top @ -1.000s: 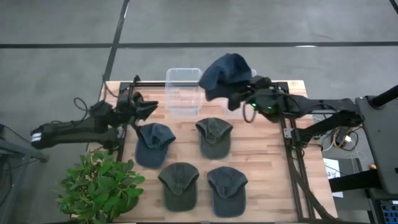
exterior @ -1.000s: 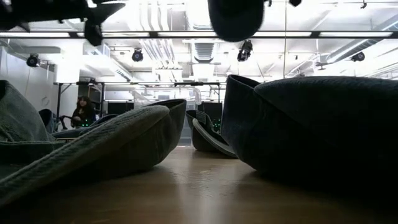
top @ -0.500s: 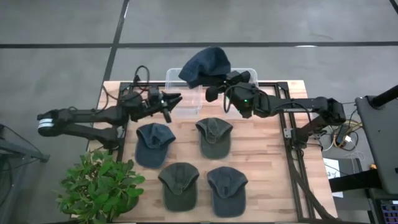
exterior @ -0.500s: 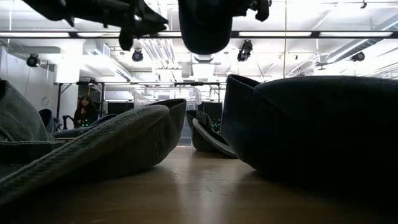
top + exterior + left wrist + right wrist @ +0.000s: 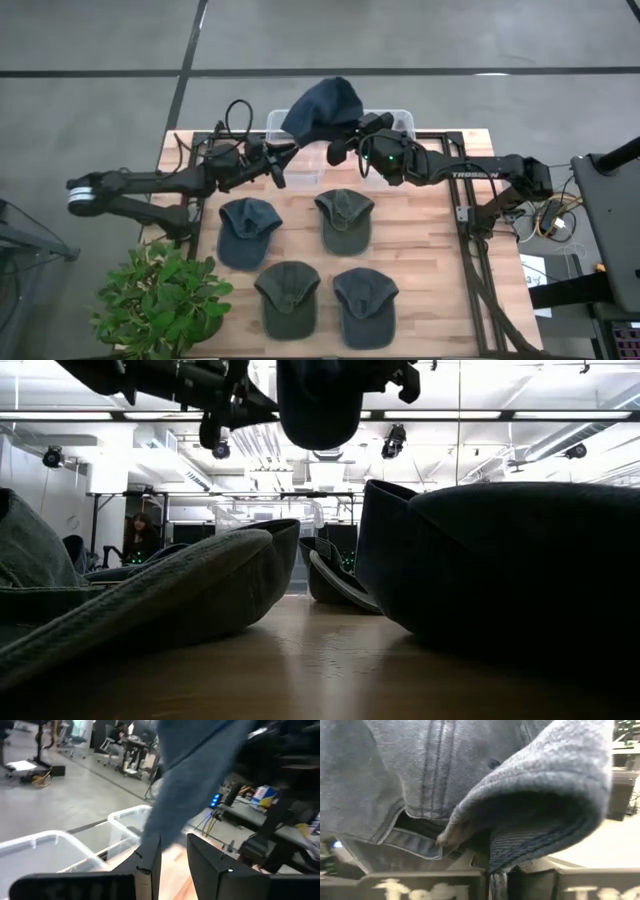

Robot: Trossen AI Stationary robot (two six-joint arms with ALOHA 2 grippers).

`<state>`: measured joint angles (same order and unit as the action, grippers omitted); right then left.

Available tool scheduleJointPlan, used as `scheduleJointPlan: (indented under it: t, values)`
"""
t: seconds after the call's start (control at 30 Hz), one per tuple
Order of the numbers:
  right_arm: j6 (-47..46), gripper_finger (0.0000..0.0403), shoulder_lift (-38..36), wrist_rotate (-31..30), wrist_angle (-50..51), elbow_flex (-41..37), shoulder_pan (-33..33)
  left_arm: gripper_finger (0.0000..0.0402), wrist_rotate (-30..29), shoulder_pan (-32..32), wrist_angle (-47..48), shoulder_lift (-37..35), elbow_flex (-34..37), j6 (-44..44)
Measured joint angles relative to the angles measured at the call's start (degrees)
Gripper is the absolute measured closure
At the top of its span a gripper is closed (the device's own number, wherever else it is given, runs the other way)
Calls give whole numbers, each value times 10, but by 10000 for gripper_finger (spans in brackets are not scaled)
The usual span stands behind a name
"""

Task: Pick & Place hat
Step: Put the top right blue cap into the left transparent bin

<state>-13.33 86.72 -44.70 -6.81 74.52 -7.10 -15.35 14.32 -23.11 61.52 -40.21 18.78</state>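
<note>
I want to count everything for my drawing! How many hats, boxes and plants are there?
Hats on the table: 4
Hat held up by the right gripper: 1
Clear boxes: 2
Plant: 1
Total: 8

Light wooden plank bench carrying two clear plastic bins at its far edge; nearer than the bins lie four caps: blue-grey, olive, olive, grey-blue.

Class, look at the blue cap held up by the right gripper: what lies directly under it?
Under the blue cap is a clear plastic bin at the table's far edge. The cap hangs above the bin's opening and covers much of it, so what the bin holds cannot be seen there. The right gripper is shut on the cap.
</note>
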Motion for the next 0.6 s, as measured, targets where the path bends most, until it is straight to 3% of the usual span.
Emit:
scheduleJointPlan:
  t: [0.6]
  values:
    - [-14,390,0,28,1,0,-1,316,-12,11,-49,26,-10,-11]
